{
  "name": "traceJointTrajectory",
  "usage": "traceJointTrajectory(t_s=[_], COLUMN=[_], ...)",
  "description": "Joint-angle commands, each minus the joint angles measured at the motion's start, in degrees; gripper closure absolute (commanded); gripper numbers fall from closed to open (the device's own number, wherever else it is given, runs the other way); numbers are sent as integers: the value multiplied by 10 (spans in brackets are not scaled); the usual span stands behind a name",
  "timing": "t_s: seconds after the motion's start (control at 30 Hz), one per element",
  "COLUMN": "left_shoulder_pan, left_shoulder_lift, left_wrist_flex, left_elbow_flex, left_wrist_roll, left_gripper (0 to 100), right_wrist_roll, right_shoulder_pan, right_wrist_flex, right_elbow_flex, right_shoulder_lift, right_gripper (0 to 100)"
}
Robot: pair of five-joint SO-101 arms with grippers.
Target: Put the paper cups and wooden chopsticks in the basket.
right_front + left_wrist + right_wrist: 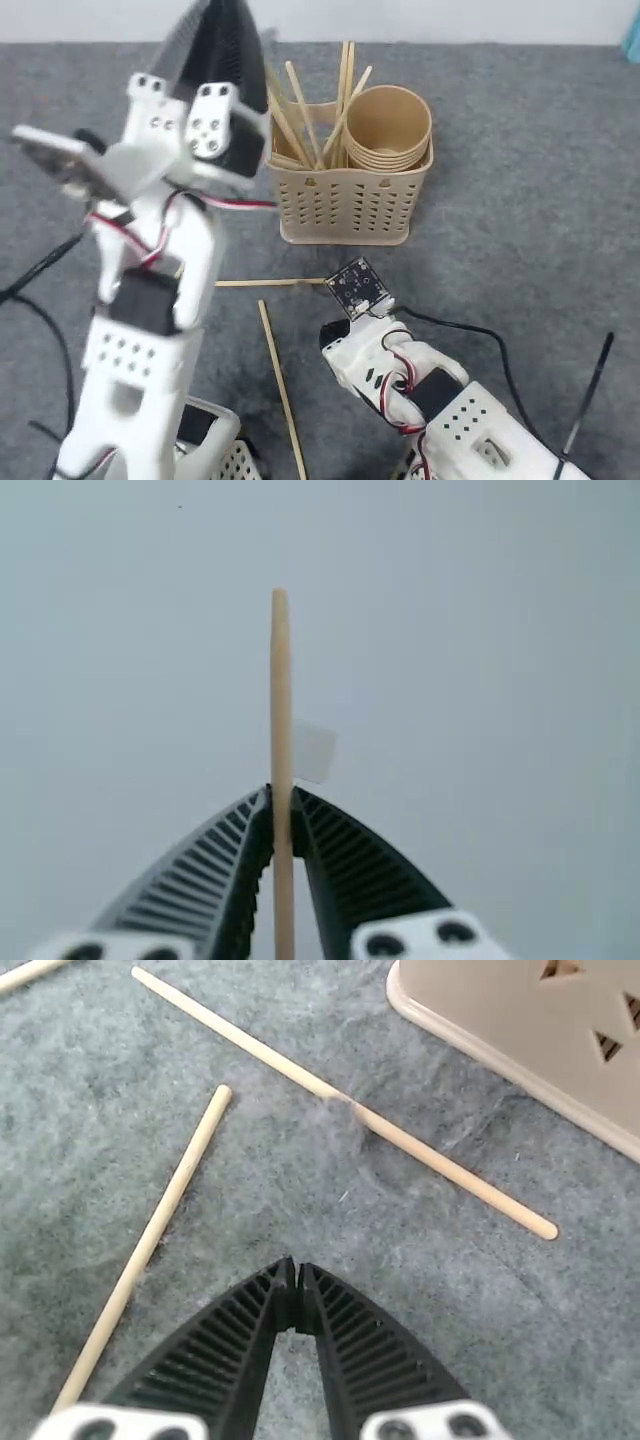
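Beside the basket [345, 205], above grey felt [520, 250]: clamps a chopstick [282, 680] in left gripper [282, 795]; holds right gripper [297, 1265] clenched, empty.

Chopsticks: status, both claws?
Left claw shut on a wooden chopstick, raised beside the basket. Right claw shut, empty, low over the mat. Three chopsticks loose on the mat; paper cups in basket.

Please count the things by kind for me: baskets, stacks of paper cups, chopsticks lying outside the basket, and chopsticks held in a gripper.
Basket: 1
Stack of paper cups: 1, in the basket
Loose chopsticks lying flat: 3, a long one, a second one, a partly seen one
Held chopstick in the left gripper: 1
Total: 6
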Motion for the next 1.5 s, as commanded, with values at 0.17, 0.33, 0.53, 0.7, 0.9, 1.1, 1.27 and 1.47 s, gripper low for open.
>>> traceJointTrajectory(t_s=[0.17,0.33,0.53,0.7,0.9,1.1,1.27,1.47], left_shoulder_pan=[5,2,4,1,1,0,0,0], left_shoulder_lift=[64,69,69,69,62,61,-4,-150], left_wrist_flex=[-100,-173,-249,-302,-248,-149,-111,30], left_elbow_flex=[87,164,271,305,303,259,253,251], left_wrist_roll=[11,11,10,11,19,72,73,73], left_gripper=[988,988,988,988,880,773,773,773], right_wrist_roll=[13,14,14,14,14,14,14,14], right_shoulder_pan=[7,7,7,7,7,7,7,7], right_wrist_flex=[-10,-10,-9,-11,-9,-8,-9,-9], right_elbow_flex=[-5,-5,-6,-5,-5,-5,-5,-6], right_shoulder_lift=[7,7,7,7,7,7,7,7], right_gripper=[992,992,992,992,992,992,992,992])
